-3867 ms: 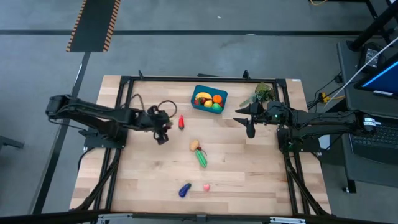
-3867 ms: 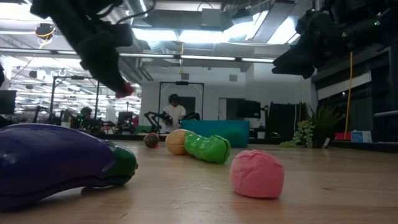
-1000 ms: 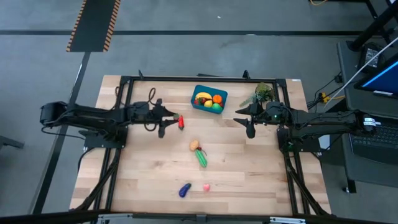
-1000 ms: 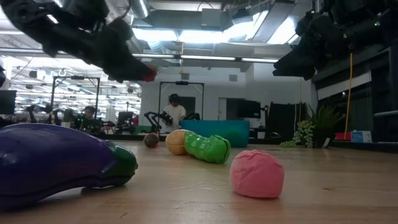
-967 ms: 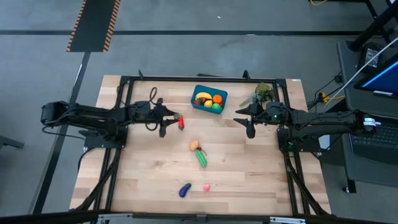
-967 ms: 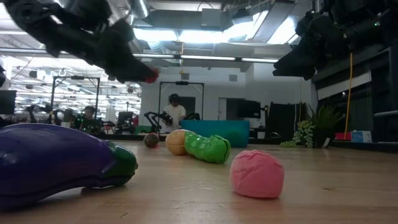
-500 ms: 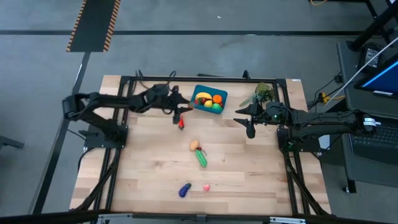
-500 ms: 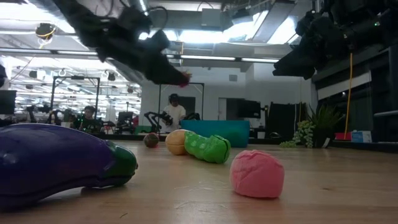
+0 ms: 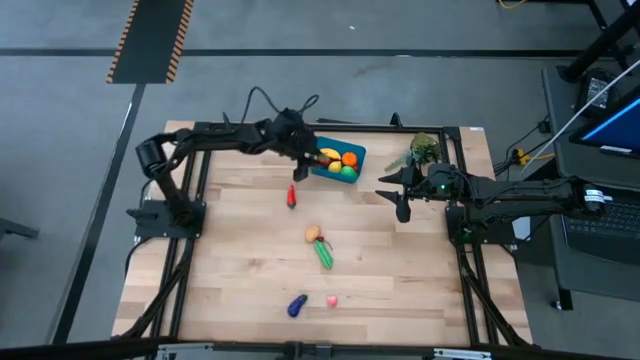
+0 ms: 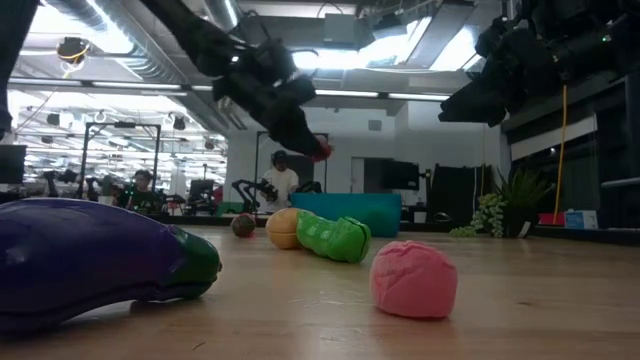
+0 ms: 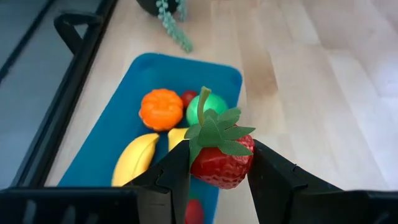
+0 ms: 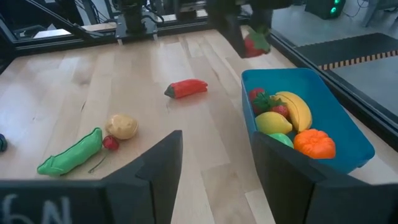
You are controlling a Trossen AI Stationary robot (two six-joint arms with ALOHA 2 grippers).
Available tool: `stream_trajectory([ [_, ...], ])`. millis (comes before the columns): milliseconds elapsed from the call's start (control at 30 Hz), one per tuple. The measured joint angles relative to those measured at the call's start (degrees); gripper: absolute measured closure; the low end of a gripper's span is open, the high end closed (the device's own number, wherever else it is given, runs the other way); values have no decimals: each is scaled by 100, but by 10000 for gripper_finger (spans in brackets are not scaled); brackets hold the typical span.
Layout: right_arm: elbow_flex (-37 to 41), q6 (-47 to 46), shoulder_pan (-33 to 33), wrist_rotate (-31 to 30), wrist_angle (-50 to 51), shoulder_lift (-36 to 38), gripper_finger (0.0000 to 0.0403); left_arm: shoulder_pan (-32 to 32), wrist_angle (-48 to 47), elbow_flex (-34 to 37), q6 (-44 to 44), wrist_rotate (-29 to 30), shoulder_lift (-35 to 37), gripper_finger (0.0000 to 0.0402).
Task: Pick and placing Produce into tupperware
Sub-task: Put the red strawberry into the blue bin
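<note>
Holding the strawberry point(image 11: 221, 158) clenched in the left gripper point(image 11: 217, 171) above the tub point(image 9: 336, 160), I lower before releasing; right gripper point(image 12: 214, 155) jaws gape, empty.

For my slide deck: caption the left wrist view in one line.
Left gripper holds a toy strawberry above the blue tub already containing banana, orange and green fruit.

Left tool point(image 11: 219, 163) clamped on its load, arm outstretched; right tool point(image 12: 217, 163) parted, hovering.
</note>
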State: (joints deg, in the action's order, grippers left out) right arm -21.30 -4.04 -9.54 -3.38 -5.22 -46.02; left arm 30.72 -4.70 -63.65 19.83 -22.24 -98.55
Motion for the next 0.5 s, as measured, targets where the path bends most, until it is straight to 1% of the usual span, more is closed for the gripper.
stream_trajectory([
  [267, 0, 5, 0, 0, -1, 0, 207, 28, -1490, -1210, 429, 13, -627, 277],
  [400, 0, 4, 0, 0, -1, 0, 207, 30, -1859, -1659, 475, 24, -929, 277],
  [500, 0, 3, 0, 0, 0, 0, 207, 31, -2013, -1869, 480, 36, -1126, 277],
])
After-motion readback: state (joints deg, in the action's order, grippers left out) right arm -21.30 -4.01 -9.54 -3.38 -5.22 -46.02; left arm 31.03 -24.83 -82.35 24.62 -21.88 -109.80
